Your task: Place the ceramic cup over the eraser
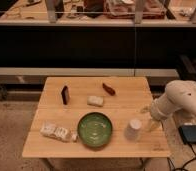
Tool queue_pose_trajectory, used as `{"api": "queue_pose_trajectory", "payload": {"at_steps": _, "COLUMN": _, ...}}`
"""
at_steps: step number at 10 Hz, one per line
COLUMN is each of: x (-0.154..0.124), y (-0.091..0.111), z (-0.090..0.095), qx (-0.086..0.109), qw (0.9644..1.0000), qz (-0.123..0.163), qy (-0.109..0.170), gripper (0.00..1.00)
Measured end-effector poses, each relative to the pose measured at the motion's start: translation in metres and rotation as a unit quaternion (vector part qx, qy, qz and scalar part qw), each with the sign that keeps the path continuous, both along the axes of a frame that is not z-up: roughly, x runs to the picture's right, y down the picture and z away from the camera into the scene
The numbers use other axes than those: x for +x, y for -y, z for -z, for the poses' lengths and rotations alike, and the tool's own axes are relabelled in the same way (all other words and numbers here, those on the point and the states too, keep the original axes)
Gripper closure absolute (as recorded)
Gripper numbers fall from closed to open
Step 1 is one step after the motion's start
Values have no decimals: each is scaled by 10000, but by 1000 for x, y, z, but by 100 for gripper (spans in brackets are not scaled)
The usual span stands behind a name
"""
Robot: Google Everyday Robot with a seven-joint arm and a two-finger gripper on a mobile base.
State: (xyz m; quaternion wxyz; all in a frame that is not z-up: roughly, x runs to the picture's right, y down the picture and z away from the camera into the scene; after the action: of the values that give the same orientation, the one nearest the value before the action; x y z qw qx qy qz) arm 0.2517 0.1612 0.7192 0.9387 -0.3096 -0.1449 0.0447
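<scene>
The ceramic cup (133, 130) is small, white and tapered, and stands near the table's front right edge. The eraser (65, 94) is a thin dark block lying at the table's left rear, far from the cup. My gripper (150, 121) hangs from the white arm (181, 99) at the table's right edge, just right of the cup and close beside it. It does not touch the cup.
A green bowl (94, 130) sits front centre, left of the cup. A pale whitish block (95, 101) and a dark red oblong thing (108, 89) lie mid-table. A pale-labelled clear bottle (57, 132) lies front left. A dark box (191, 134) is on the floor at right.
</scene>
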Motion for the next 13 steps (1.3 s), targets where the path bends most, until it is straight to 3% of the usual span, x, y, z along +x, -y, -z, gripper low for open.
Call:
{"api": "queue_pose_trajectory", "payload": {"at_steps": 5, "x": -13, "y": -18, "z": -16, "qx": -205, "qw": 9993, "qz": -69, "qy": 304, "gripper": 35}}
{"api": "queue_pose_trajectory", "payload": {"at_steps": 10, "x": -34, "y": -22, "z": -27, "qx": -241, "qw": 9982, "qz": 177, "qy": 525, "gripper": 35}}
{"api": "queue_pose_trajectory", "payload": {"at_steps": 13, "x": -37, "y": -29, "z": -36, "qx": -292, "qw": 9980, "qz": 356, "qy": 443, "gripper": 35}}
